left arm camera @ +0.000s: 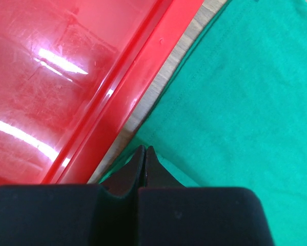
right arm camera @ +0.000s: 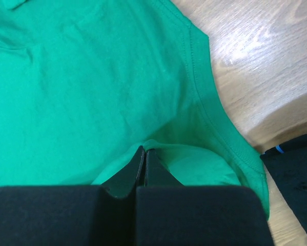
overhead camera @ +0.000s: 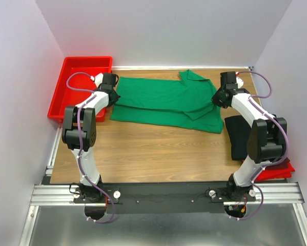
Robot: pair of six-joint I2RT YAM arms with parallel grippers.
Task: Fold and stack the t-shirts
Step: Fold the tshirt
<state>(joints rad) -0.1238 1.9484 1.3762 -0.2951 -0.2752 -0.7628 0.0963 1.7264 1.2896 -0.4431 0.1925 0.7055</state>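
Table (overhead camera: 143, 148): wood top, carries everything.
Green t-shirt (overhead camera: 163, 100): lies flat between the two sets of fingers, one lengthwise fold in it, each end at a fingertip.
Red tray (overhead camera: 76, 77): just outboard of the left fingers.
Folded stack (overhead camera: 241, 134): black on top, red beneath, near the right fingers, on their near side.
Left gripper (left arm camera: 144, 154): fingers pressed together, pinching the shirt's edge.
Right gripper (right arm camera: 144, 154): same pinch, cloth puckered at the tips.
Step, my read: open both grippers and let go of both ends, leaving the shirt lying flat where it is.
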